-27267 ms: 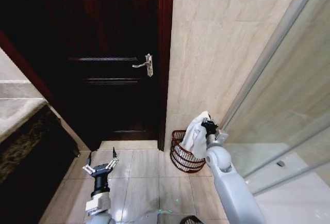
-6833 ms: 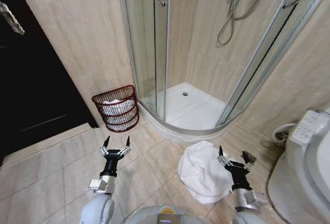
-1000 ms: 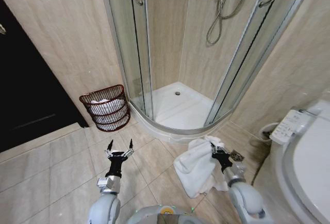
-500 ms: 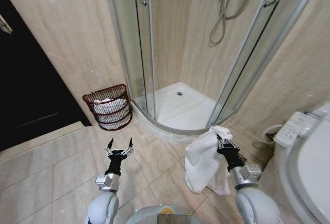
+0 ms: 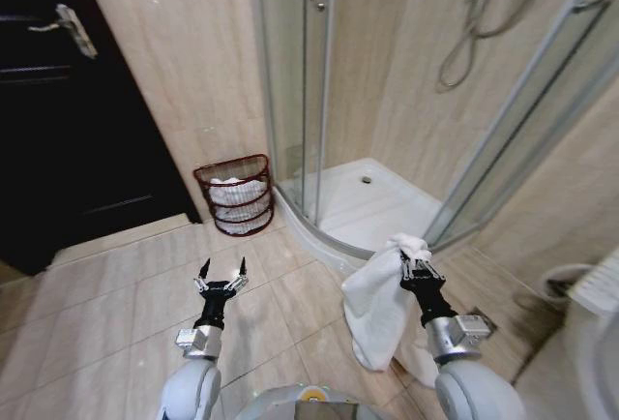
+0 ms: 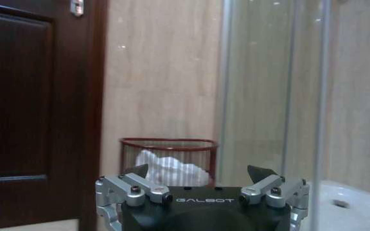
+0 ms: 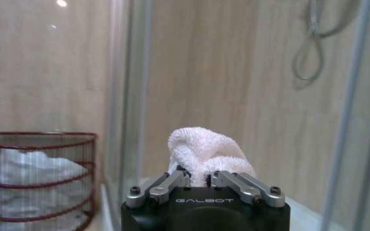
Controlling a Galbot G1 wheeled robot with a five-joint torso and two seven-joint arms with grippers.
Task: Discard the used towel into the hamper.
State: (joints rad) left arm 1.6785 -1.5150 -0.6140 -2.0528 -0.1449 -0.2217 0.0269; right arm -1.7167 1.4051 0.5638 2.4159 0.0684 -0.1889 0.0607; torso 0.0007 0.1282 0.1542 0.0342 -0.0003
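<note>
Right gripper (image 5: 416, 267) sits nearest, low and to the right over the tiled floor (image 5: 126, 294), fingers clamped together on a pinched fold of the white towel (image 5: 375, 304). The grip is at the cloth's top edge, so a small tuft pokes above the fingers (image 7: 201, 147) and the rest drapes down on the gripper's left in one long slack sheet, its lower end at or close to the floor. Holding it by a single high point looks deliberate: the bulk hangs free and should drop cleanly once released over an opening. Terry pile, soft, no stiffness; likely to sway and trail during travel.

Left gripper (image 5: 221, 278) is parked low on the left, fingers spread apart, holding nothing; it points toward the hamper, which fills the middle of its wrist view.

Farther off, the hamper (image 5: 234, 194) stands on the floor against the beige tiled wall (image 5: 164, 52), between the dark wooden door (image 5: 68, 130) and the glass shower enclosure (image 5: 319, 72), just beside the shower's raised white base (image 5: 372, 202). It is a round, dark reddish-brown wire basket, thin vertical bars crossed by horizontal rings, open at the top. White cloth already lies inside, visible through the bars (image 6: 169, 168). Hamper and held towel are well apart; the deposit is not yet done.
</note>
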